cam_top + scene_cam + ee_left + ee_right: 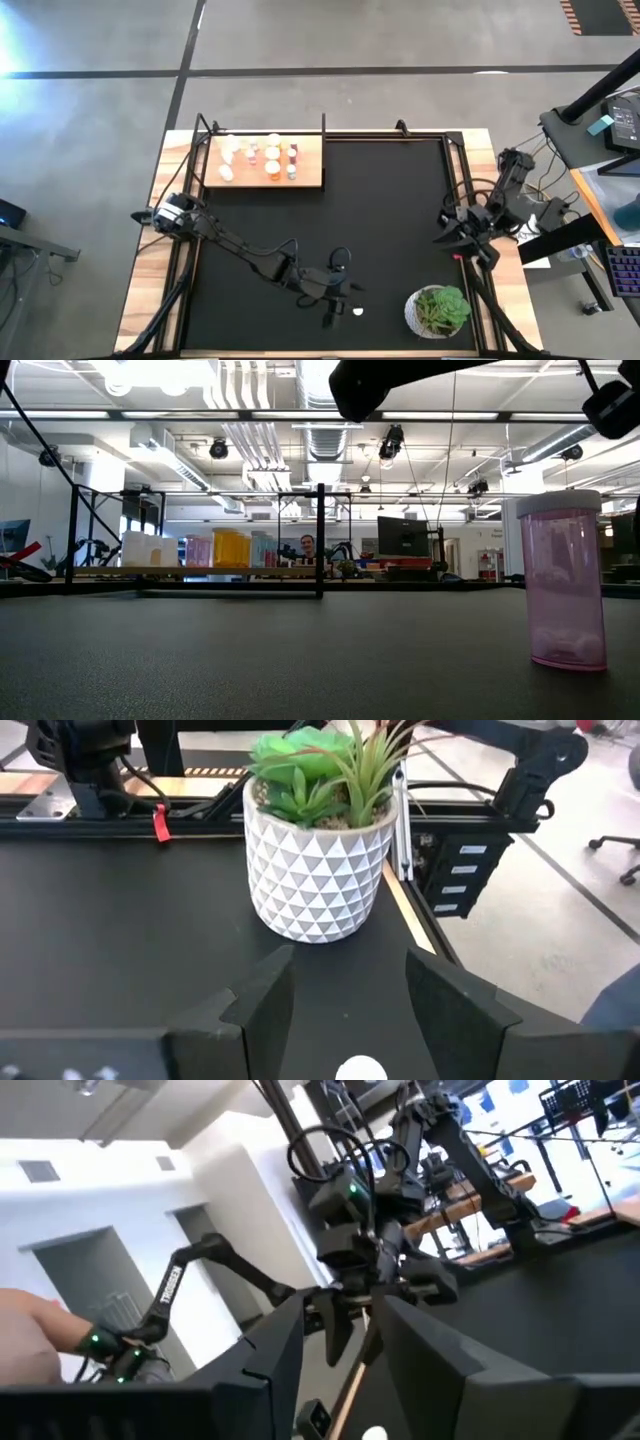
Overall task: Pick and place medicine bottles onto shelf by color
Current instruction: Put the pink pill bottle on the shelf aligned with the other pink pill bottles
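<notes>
Near the plant [438, 311], left gripper [342, 306] hovers over a white-capped bottle [358, 312], jaws apart, nothing held. Pick pending: descend, close. Right gripper [449, 228] idle, jaws unclear.

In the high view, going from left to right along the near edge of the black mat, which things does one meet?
Left gripper → small white-capped bottle → plant in its white pot.
</notes>
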